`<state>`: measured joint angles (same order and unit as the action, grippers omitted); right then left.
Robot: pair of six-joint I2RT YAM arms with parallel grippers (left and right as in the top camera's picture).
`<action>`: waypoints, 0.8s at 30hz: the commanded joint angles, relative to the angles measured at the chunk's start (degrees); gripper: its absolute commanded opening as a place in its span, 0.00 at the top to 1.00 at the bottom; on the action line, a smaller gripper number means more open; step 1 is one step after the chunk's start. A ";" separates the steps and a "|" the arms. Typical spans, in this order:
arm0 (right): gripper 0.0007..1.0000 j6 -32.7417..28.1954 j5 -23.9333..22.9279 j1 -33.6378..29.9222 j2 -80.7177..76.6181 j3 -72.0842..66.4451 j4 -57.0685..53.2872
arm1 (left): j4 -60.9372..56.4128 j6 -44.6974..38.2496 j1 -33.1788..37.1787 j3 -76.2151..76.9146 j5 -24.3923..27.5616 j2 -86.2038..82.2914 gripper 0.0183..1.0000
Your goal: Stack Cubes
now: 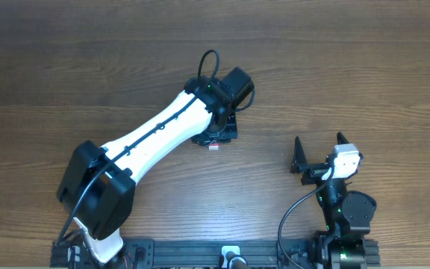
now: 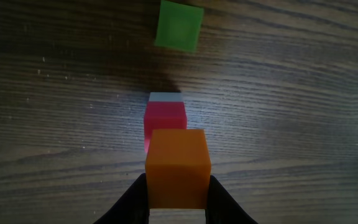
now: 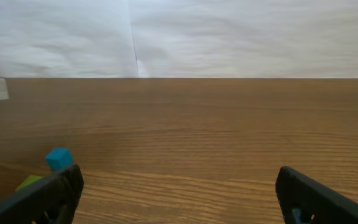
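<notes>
The left gripper (image 2: 178, 194) is clamped on an orange plastic cube (image 2: 178, 163). Its two black fingers (image 2: 134, 198) press the cube's opposite sides, so the cube sits squarely between them. Just past the orange plastic cube and partly covered by it is a red plastic cube (image 2: 165, 117). The two line up closely, with the orange one shifted slightly to one side, and I cannot tell whether they touch. A thin grey-white face (image 2: 165, 97) shows along the red plastic cube's edge on the side towards a green plastic cube (image 2: 178, 25); I cannot tell whether it belongs to a separate cube. The green plastic cube lies well apart from the red one, flat on the brown wood-grain table (image 2: 291, 124) and turned a little askew to the grain.

In the top view the white left arm (image 1: 155, 131) reaches from its base at the near left to the middle of the table, and a small bit of red and white shows just beside its black wrist.

The right gripper (image 1: 319, 152) has its fingers spread wide and holds nothing. It is close to its own base at the near right, well apart from the left gripper. Its wrist view looks low across the table to a white wall (image 3: 229, 37). A small blue plastic cube (image 3: 58, 158) rests on the wood there, and slivers of green and orange show past one finger.
</notes>
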<state>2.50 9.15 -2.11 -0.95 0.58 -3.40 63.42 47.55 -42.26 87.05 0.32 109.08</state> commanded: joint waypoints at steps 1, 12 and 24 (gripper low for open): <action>0.01 -0.44 0.22 -0.26 0.26 -0.26 -0.24 | 0.07 -0.70 0.81 -0.79 1.11 1.33 0.86; 0.01 -0.44 0.22 -0.26 0.26 -0.26 -0.24 | 0.33 -0.68 0.81 -0.81 1.40 2.47 0.86; 0.01 -0.44 0.22 -0.26 0.26 -0.26 -0.24 | 0.48 -0.68 0.81 -0.81 1.14 2.75 0.85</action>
<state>2.50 9.15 -2.11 -0.95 0.58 -3.40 63.68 47.55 -41.76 86.78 1.15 111.09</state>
